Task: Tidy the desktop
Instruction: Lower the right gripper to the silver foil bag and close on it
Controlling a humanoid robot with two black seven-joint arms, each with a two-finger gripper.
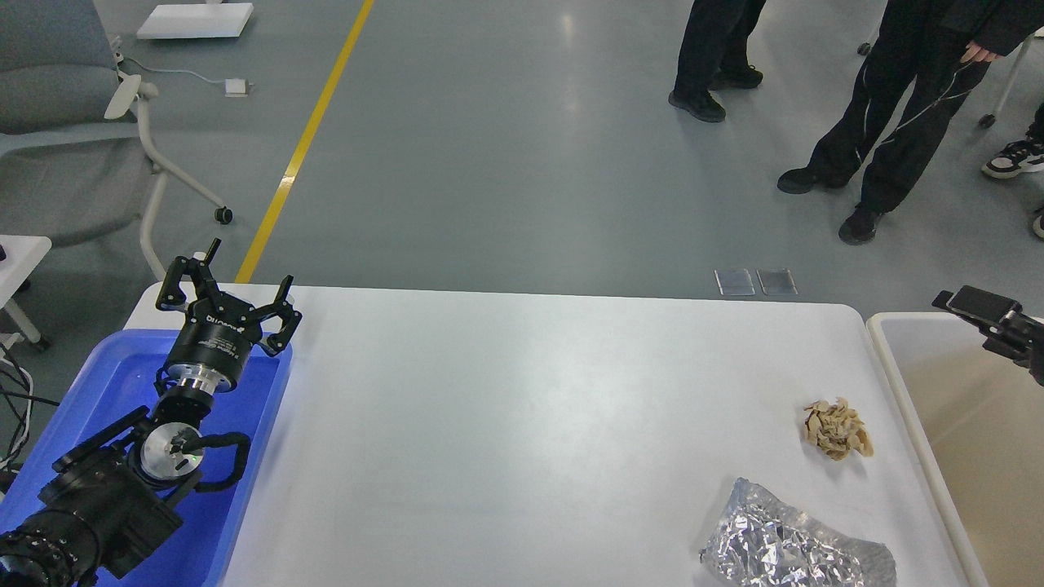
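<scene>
The white desktop (pixel 530 408) fills the middle of the head view. A crumpled silver foil wrapper (pixel 795 548) lies at its front right. A small pile of beige scraps (pixel 838 430) lies just behind the foil. My left gripper (pixel 231 285) is open and empty, held over the far right corner of the blue tray (pixel 98 391), far from both items. My right gripper (pixel 991 318) shows mainly as one finger at the right edge, over the beige bin (pixel 971 440); its other finger is mostly hidden behind it.
The blue tray sits against the desktop's left end, the beige bin with a white rim against its right end. Three people's legs (pixel 889 122) stand on the floor beyond the table. A grey chair (pixel 73 122) stands at the far left.
</scene>
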